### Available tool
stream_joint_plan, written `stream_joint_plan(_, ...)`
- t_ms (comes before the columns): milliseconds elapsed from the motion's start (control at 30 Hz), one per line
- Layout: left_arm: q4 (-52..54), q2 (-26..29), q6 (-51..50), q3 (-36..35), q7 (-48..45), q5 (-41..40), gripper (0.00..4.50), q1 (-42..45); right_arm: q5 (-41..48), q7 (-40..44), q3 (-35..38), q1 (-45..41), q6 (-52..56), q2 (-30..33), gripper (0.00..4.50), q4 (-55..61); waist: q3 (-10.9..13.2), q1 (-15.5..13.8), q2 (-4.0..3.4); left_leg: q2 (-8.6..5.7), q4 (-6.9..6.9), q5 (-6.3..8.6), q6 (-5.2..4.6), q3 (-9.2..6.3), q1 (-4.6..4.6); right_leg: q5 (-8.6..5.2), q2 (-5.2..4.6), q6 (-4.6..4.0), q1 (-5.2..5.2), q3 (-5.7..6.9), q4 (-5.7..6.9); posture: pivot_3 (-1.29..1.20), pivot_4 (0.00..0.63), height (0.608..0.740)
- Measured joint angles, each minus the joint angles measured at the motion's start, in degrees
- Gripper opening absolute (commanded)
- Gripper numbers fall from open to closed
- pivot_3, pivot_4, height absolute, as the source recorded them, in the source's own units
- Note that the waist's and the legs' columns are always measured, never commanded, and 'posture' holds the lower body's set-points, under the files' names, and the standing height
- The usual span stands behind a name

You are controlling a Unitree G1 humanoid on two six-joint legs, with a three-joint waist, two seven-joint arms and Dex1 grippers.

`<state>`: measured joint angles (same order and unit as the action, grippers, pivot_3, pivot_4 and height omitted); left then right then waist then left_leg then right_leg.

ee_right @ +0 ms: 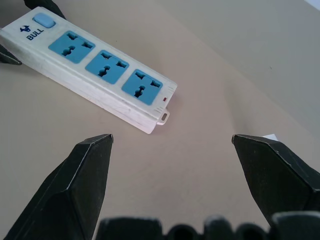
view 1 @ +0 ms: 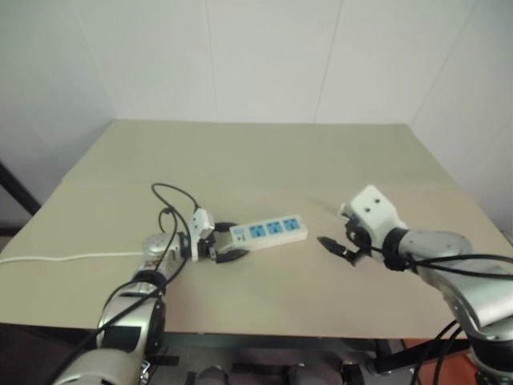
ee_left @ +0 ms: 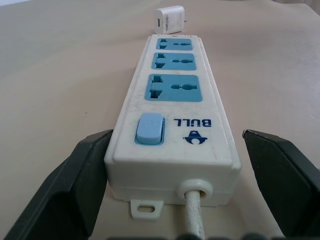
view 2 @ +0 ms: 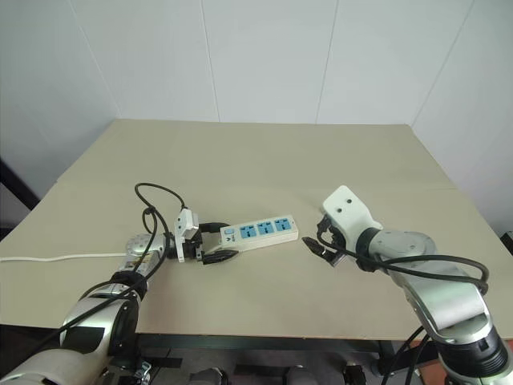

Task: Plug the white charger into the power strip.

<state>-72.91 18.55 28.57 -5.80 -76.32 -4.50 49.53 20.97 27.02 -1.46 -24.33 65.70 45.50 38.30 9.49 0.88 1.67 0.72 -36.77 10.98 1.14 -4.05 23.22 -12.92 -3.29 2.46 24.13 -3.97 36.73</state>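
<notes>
The small white boxy charger [ee_left: 170,20] lies on the tan table [view 1: 264,152] just past the long white blue-socketed power strip [view 1: 268,231]'s far end, nearer the spread, empty right gripper [view 2: 316,241]; the spread left gripper [view 2: 215,242] straddles its switch end.

text: "BULL" | on: power strip [ee_left: 175,125] | beside: blue switch [ee_left: 149,129]

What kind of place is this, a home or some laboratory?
Most likely a robot test room, not a home: a plain beige table against bare white walls, with a power strip and a white charger on it.
</notes>
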Motion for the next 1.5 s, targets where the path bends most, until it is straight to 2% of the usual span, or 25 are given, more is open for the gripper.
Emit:
stream_joint_plan(133,-0.1,0.0,0.0,0.0,1.0,0.0,3.28,0.0,0.0,0.0,0.0,0.0,0.0,0.0,4.5,0.0,0.0,0.0,0.0,0.0,0.0,0.0,0.0,0.0,0.01,0.0,0.0,0.0,0.0,0.0,-0.01,0.0,0.15,0.74)
stream_joint_plan(433,-0.2,-0.1,0.0,0.3,1.8,0.3,3.24,0.0,0.1,0.6,-0.3,-1.5,0.3,0.1,4.5,-0.5,0.0,0.0,0.0,-0.01,0.0,0.0,0.0,0.0,0.01,0.0,-0.01,0.01,0.0,-0.01,-0.01,0.0,0.15,0.74)
stream_joint_plan(500,-0.2,0.0,0.0,0.7,1.7,0.4,3.24,0.1,0.5,2.4,-1.6,-5.2,0.9,1.9,4.5,-1.7,0.0,0.0,-0.01,-0.01,-0.01,0.0,0.0,0.0,0.01,0.01,-0.01,0.01,0.0,0.0,-0.01,0.0,0.15,0.74)
stream_joint_plan(600,-0.1,0.1,0.0,1.5,1.5,1.0,3.24,0.7,0.2,8.0,-6.6,-14.4,0.5,7.8,4.5,-7.1,0.0,-0.1,-0.02,0.0,-0.01,0.0,0.0,-0.01,0.02,0.0,-0.02,0.0,-0.01,0.04,-0.06,0.0,0.15,0.74)
stream_joint_plan(667,0.0,0.2,0.0,2.1,1.2,1.4,3.24,1.1,-1.9,13.0,-11.6,-20.0,-2.6,10.8,4.5,-12.9,0.0,-0.1,-0.02,0.0,0.01,0.0,0.0,-0.01,0.06,0.0,-0.02,0.0,0.01,0.04,-0.15,0.0,0.15,0.74)
stream_joint_plan(767,0.2,0.0,0.2,2.8,0.8,1.8,3.24,1.5,-7.7,20.9,-21.2,-27.1,-10.7,11.2,4.5,-25.3,0.0,0.0,-0.02,-0.01,0.0,0.0,0.0,0.03,0.08,0.01,-0.04,0.03,0.02,0.02,-0.19,0.0,0.15,0.74)
stream_joint_plan(867,0.7,-0.2,0.5,3.2,0.5,2.2,3.24,1.5,-14.0,27.4,-28.0,-34.0,-19.4,7.4,4.5,-41.5,0.0,0.1,-0.03,-0.01,0.0,0.0,0.0,0.05,0.09,0.02,-0.04,0.04,0.06,0.01,-0.15,0.0,0.15,0.74)
stream_joint_plan(1000,1.4,-0.8,1.3,3.5,-0.3,2.2,3.24,1.1,-22.8,32.5,-33.9,-44.8,-32.4,-2.0,4.5,-67.4,0.0,0.3,-0.06,-0.01,0.02,0.0,0.0,0.03,0.07,0.02,-0.02,0.0,0.11,0.02,-0.04,0.0,0.15,0.74)
stream_joint_plan(1233,4.7,-0.8,1.7,3.5,-0.9,1.6,3.24,-1.0,-33.4,33.7,-35.7,-53.6,-49.3,-11.8,4.5,-97.5,0.1,0.4,-0.1,-0.04,0.04,0.0,0.0,0.02,0.08,0.13,-0.04,-0.18,0.14,0.02,0.02,0.0,0.15,0.74)
stream_joint_plan(1367,6.0,-0.7,1.8,3.5,-0.9,0.9,3.24,-2.2,-36.7,32.4,-34.8,-55.2,-52.5,-14.1,4.5,-106.8,0.1,0.6,-0.18,-0.03,0.04,0.0,0.0,0.02,0.01,0.13,-0.04,-0.18,0.12,0.01,0.09,0.0,0.15,0.74)
stream_joint_plan(1500,6.8,-0.2,1.8,3.5,-1.1,0.4,3.24,-2.9,-38.9,31.8,-33.1,-56.1,-54.4,-14.7,4.5,-110.5,0.1,1.2,-0.26,-0.03,0.04,0.0,0.0,0.01,-0.01,0.12,-0.04,-0.18,0.1,0.01,0.1,0.0,0.15,0.74)
